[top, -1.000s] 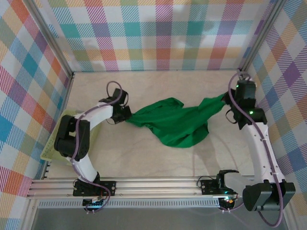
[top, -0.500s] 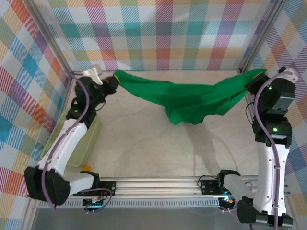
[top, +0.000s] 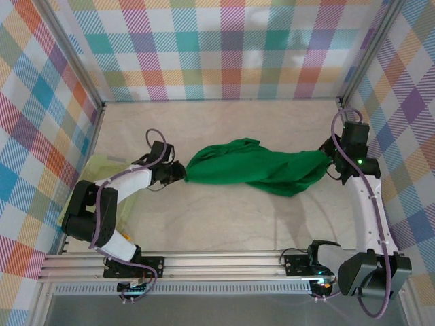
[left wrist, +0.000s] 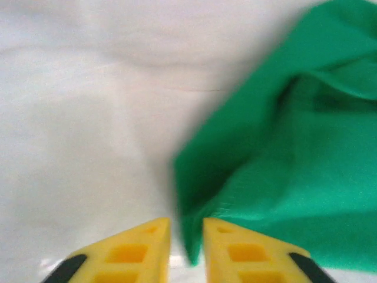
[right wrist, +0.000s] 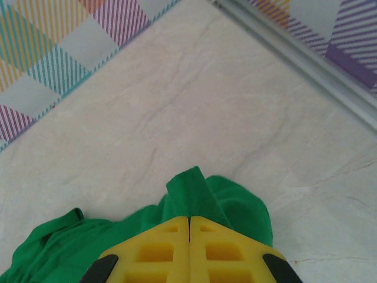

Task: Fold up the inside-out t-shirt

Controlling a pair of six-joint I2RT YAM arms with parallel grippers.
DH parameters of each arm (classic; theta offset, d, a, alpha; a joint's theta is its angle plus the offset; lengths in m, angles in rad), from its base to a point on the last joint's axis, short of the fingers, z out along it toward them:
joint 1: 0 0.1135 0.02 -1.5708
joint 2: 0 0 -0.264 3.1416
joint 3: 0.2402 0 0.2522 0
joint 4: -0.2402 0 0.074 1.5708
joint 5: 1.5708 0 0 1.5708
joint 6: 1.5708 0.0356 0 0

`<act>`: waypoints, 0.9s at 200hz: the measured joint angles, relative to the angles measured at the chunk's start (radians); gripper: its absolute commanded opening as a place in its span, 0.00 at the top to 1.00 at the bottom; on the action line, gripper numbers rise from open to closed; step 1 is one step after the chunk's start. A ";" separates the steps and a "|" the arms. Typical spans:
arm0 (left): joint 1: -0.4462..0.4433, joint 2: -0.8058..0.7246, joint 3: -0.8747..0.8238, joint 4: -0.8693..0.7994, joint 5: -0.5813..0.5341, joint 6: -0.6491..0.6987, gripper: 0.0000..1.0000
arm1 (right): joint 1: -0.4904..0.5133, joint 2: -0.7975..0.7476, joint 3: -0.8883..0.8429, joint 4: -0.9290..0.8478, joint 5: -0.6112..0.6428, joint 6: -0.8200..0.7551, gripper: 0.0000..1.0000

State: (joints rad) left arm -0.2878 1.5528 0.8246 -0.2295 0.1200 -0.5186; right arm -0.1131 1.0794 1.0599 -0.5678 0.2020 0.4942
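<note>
Over the pale worktop [top: 224,224], one inside-out t-shirt [top: 251,168] stretches as a crumpled green band from the left jaws, low down, up to the raised right jaws. It is bunched thicker toward the left jaws and sags toward the near rail [top: 217,261] closer to the right jaws.

The left jaws stand slightly apart. In the left wrist view a narrow gap shows between the yellow fingers [left wrist: 135,253], and a stitched corner of the t-shirt [left wrist: 294,153] dips into that gap. The rest of the cloth spreads ahead of them and to one side, with bare worktop on the other side.

The right jaws are pressed together on the cloth. In the right wrist view the yellow fingers [right wrist: 159,250] meet with no gap, and a folded strip of the t-shirt [right wrist: 194,194] comes out from between their tips, with more cloth bunched under them.

One pale yellow-green mesh basket [top: 100,165] sits behind the left jaws, on the side away from the shirt, partly under the left arm [top: 129,178]. The right arm [top: 367,204] runs close along the plaid wall [top: 408,136]. Nothing lies between the two jaws but the shirt. In all: two arms, one shirt, one basket.
</note>
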 measured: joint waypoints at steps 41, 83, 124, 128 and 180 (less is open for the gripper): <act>-0.017 -0.034 0.007 -0.125 -0.224 -0.001 0.47 | -0.004 -0.032 0.000 -0.001 0.021 -0.001 1.00; -0.222 -0.097 0.031 -0.135 -0.359 0.047 0.32 | -0.005 -0.032 0.000 0.000 0.020 -0.004 1.00; -0.277 -0.087 0.060 -0.147 -0.395 0.063 0.32 | -0.005 -0.034 0.000 0.000 0.009 -0.004 1.00; -0.277 -0.068 0.073 -0.154 -0.401 0.063 0.33 | -0.005 -0.034 0.000 0.000 0.008 -0.004 1.00; -0.271 0.158 0.187 -0.194 -0.449 0.059 0.36 | -0.005 -0.049 -0.001 -0.002 0.011 -0.004 1.00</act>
State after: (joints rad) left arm -0.5587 1.7107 1.0119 -0.4236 -0.3290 -0.4595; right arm -0.1177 1.0306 1.0592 -0.5697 0.2127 0.4900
